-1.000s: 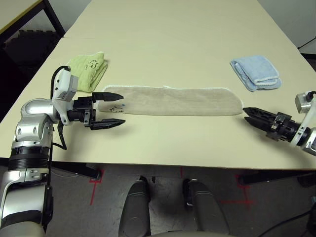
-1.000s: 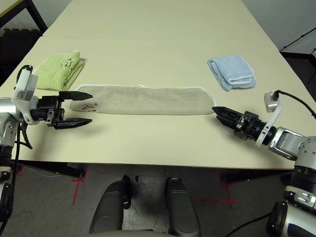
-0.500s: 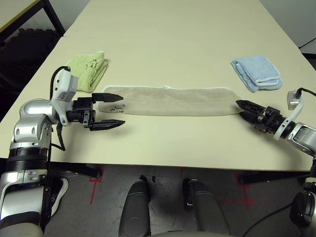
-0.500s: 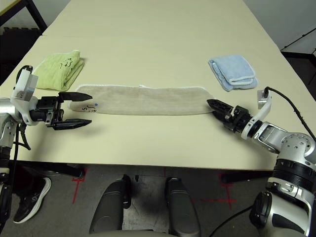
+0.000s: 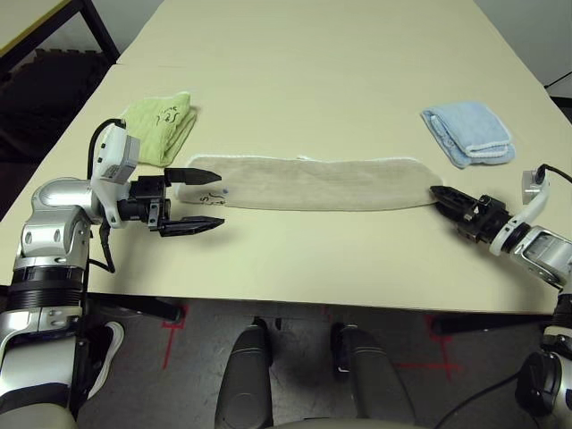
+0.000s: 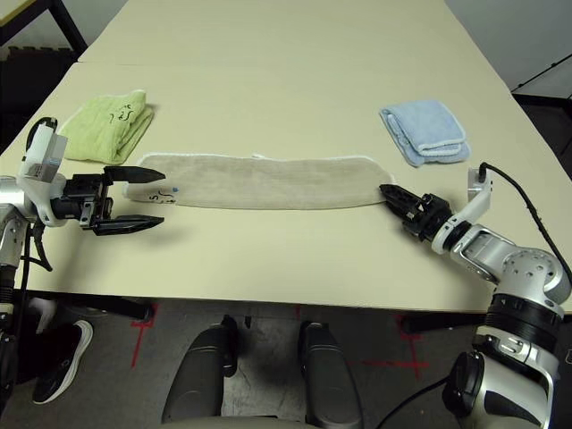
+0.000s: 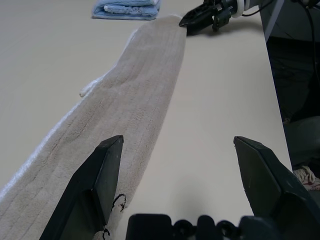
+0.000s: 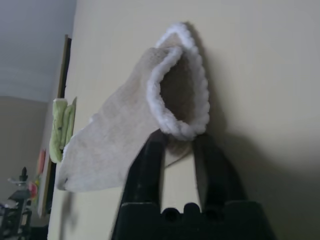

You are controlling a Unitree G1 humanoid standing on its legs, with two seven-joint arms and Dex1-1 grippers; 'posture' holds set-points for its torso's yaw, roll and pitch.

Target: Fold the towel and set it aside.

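Observation:
The beige towel (image 5: 313,183) lies stretched out in a long strip across the table's middle, white cord along its edge. My left gripper (image 5: 219,198) stands open at the strip's left end, one finger over the cloth near the dark mark and the other over the bare table nearer me. My right gripper (image 8: 175,142) is closing on the towel's right-end corner (image 8: 177,107), whose corded edge curls up between the fingers. The left wrist view looks along the towel (image 7: 145,90) to that right gripper (image 7: 187,21) at the far end.
A lime-green folded towel (image 5: 161,125) lies behind my left gripper, close to the beige towel's left end. A light blue folded towel (image 5: 469,132) sits behind the right end. The table's front edge (image 5: 313,299) runs just below both grippers.
My right gripper moved in from the right to the towel's right end and began closing on its corner. The left gripper has stayed open in place.

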